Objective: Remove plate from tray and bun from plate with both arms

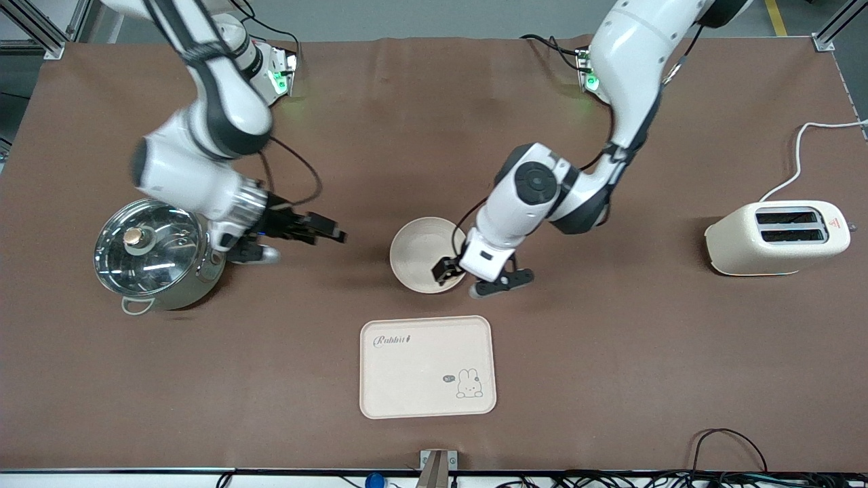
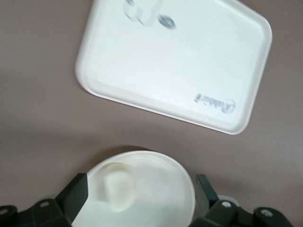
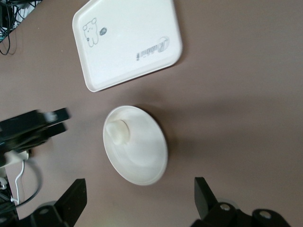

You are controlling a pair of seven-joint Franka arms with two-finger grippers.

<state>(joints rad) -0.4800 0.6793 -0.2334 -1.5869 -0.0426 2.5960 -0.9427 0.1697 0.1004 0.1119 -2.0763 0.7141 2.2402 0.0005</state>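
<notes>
The round cream plate [image 1: 415, 245] lies on the brown table mid-way between the arms, farther from the front camera than the tray. The bun [image 2: 118, 187] lies in the plate; it also shows in the right wrist view [image 3: 118, 132] and is hidden under the left hand in the front view. My left gripper [image 1: 445, 270] is open, well above the plate's edge, its fingers to either side of the plate [image 2: 163, 189] and the bun. My right gripper [image 1: 329, 234] is open and empty, over bare table between the pot and the plate [image 3: 142, 153].
The rectangular cream tray [image 1: 420, 369] with a rabbit drawing lies nearer the front camera than the plate. A steel pot with a glass lid [image 1: 152, 254] stands at the right arm's end. A cream toaster [image 1: 776, 238] with a white cable stands at the left arm's end.
</notes>
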